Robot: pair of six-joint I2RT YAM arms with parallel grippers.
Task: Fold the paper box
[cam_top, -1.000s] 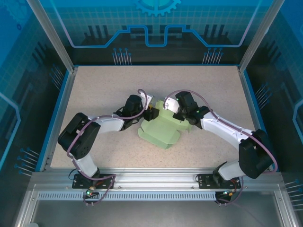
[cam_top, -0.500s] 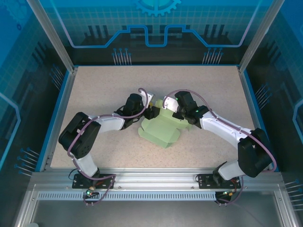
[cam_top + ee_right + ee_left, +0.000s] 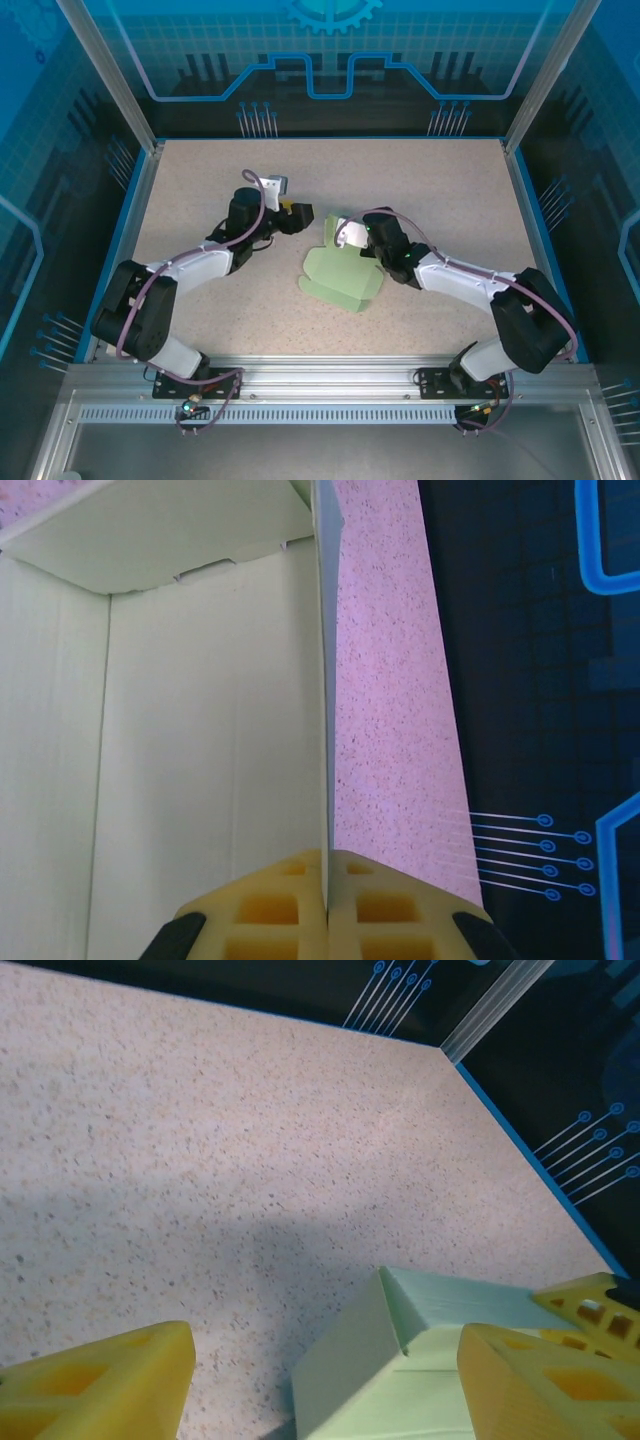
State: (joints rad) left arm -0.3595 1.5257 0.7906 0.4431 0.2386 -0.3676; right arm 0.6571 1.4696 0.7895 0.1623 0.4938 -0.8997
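The paper box (image 3: pixel 340 278) is pale mint-green card, partly folded, lying at the middle of the table with one wall raised. My right gripper (image 3: pixel 340 238) stands at its far edge. In the right wrist view this gripper (image 3: pixel 327 872) is shut on the thin upright wall of the box (image 3: pixel 200 730), whose inside panels fill the left. My left gripper (image 3: pixel 297 215) is up and left of the box, apart from it. In the left wrist view it (image 3: pixel 320 1390) stands open, its yellow fingers (image 3: pixel 100 1385) wide apart, with a corner of the box (image 3: pixel 400 1350) ahead.
The speckled beige table (image 3: pixel 200 180) has a blue rim (image 3: pixel 128 235) on its sides and metal posts (image 3: pixel 110 75) at the far corners. The aluminium base rail (image 3: pixel 320 385) runs along the near edge.
My left gripper has opened, let go of the box and drawn back up and to the left. The right gripper, still shut on the wall, has stayed nearly in place.
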